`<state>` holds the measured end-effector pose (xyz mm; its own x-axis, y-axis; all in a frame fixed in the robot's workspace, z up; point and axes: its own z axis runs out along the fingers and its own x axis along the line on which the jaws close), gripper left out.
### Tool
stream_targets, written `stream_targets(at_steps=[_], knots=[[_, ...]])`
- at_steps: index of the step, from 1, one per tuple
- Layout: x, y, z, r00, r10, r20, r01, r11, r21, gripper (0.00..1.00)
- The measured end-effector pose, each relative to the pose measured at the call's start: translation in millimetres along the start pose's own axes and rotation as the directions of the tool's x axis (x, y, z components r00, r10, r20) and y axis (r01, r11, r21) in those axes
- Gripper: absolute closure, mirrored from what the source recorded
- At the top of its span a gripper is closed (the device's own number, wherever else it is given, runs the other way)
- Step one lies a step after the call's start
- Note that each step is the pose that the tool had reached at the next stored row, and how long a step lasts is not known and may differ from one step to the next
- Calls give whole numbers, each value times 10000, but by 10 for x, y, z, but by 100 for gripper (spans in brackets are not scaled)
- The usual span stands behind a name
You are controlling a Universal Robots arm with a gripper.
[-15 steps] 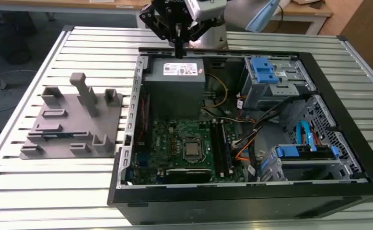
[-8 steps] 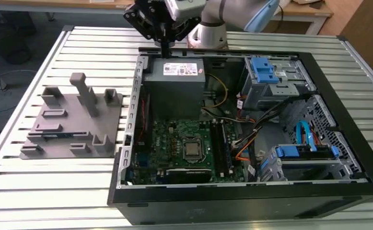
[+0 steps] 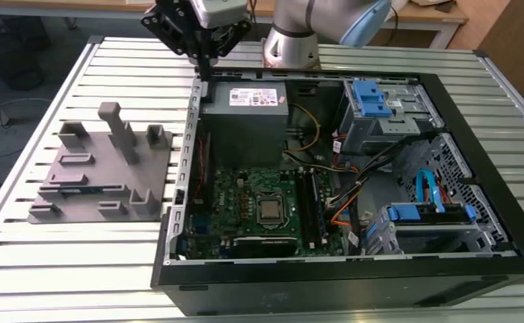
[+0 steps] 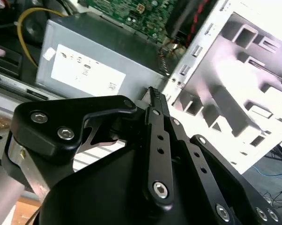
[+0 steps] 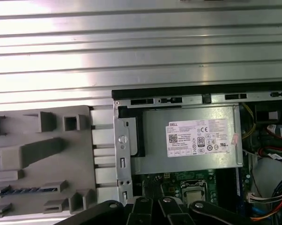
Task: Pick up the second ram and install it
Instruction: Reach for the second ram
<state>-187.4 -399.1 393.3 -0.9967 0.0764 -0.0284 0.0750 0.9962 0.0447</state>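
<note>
Open computer case [image 3: 352,276] lies on the slatted metal surface [image 3: 64,269], side panel off. Nearest inside, at the exterior view's right, is a blue drive caddy [image 3: 417,214] with a blue cable above it. Next comes the green motherboard [image 3: 244,188] with its processor socket [image 3: 269,210] and long black slots. The grey power supply [image 3: 244,131] sits at the far end, with loose yellow, orange and black cables beside it. It carries a white label [image 3: 256,97] with a barcode and rows of small marks; the first wrist view shows the label square-on. Beside the case, on the exterior view's left, stands a grey holder [image 3: 154,171] with posts and slots. The second ram [image 5: 26,190] sits in a long slot of that holder. It is a clear dark-blue strip in the first wrist view, and the faint bluish line in the exterior view is probably the same strip. Gripper [image 3: 205,70] hangs over the far corner of the case, above the wall between power supply and holder, well apart from the second ram. Its fingers are pressed together with nothing held. The second wrist view shows them close-up, tip over the case wall. Farthest back is the arm [image 3: 289,40].
</note>
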Motion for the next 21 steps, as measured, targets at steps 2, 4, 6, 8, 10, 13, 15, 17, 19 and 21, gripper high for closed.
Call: stream_targets(at_steps=[2, 4, 6, 8, 10, 13, 15, 17, 19, 21], knots=[[89, -7, -2, 10000, -2, 3, 2, 10000, -1, 89], [178, -14, -6, 10000, -1, 5, 1, 10000, 0, 89], [268, -21, -8, 10000, -2, 7, 2, 10000, 0, 89], [343, -27, -10, 10000, -2, 8, 2, 10000, -1, 89], [426, -33, -13, 10000, -1, 9, 1, 10000, 0, 89], [557, -43, -16, 10000, -1, 12, 1, 10000, -1, 89], [639, -50, -18, 10000, -1, 14, 1, 10000, -2, 89], [720, -56, -21, 10000, -3, 14, 3, 10000, -1, 89], [809, -63, -24, 10000, -1, 17, 1, 10000, -2, 89], [903, -70, -26, 10000, -3, 19, 3, 10000, -1, 89]])
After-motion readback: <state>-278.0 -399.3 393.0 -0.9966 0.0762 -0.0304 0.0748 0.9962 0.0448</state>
